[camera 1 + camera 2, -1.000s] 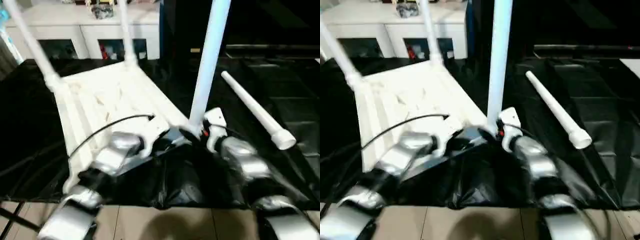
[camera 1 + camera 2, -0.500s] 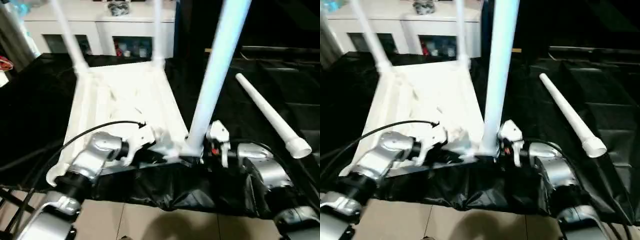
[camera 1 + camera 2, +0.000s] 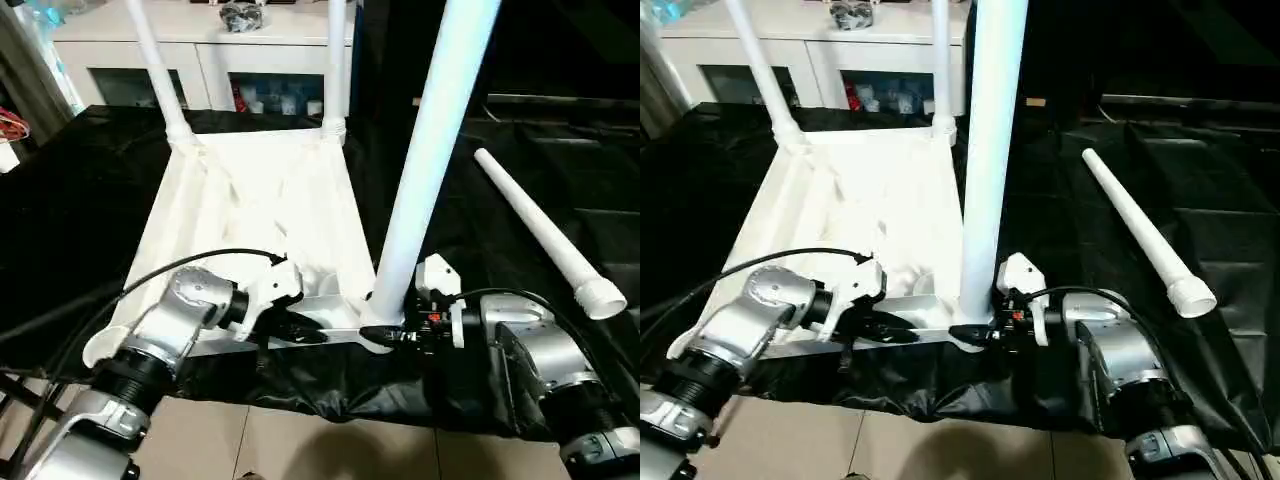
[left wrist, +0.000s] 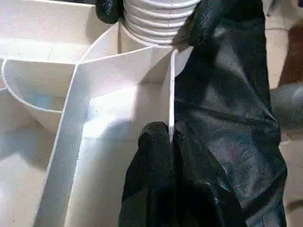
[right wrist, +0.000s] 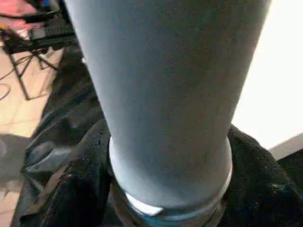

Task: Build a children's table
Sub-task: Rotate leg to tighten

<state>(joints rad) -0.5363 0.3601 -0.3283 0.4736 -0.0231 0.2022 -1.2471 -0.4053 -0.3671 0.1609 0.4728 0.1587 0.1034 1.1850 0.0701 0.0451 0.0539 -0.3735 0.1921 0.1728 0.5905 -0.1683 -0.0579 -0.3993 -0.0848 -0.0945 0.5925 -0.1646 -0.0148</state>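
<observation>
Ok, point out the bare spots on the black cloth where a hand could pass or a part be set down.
Bare cloth lies left of the tabletop, and between the tabletop and the loose leg. The near right corner is crowded: the right gripper holds the upright leg there, and the left gripper pinches a rib.

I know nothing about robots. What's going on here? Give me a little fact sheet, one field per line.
Job: building a children's table
Tabletop: white, lying underside up on the black-draped table
Far legs: two, the far left leg and the far right leg, standing upright in the far corners
Near leg: upright at the near right corner
Spare leg: lying loose on the black cloth
Left gripper: pinching a thin rib of the tabletop
Right gripper: closed around the near leg's base
Behind: white cabinet
</observation>
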